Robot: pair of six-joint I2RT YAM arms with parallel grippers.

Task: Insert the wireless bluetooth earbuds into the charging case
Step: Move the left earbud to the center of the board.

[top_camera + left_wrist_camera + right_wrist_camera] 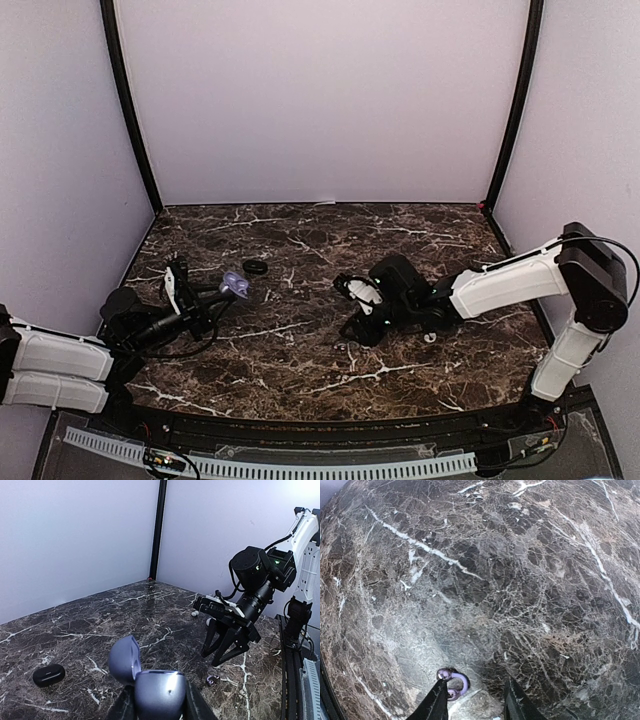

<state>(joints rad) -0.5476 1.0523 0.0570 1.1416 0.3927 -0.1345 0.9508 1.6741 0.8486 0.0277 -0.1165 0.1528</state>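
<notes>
Purple charging case (pixel 160 686) pinched upright in left gripper (pixel 159 705), lid open and tipped back, tiny purple earbud (pixel 453 683) flat on table (pixel 530 580), beside one finger of part-open right gripper (pixel 476 686), too small to tell its pointing

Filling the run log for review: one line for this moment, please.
left end effector: shut on open lavender charging case | right end effector: open, over purple earbud on table | insertion: not yet done
</notes>
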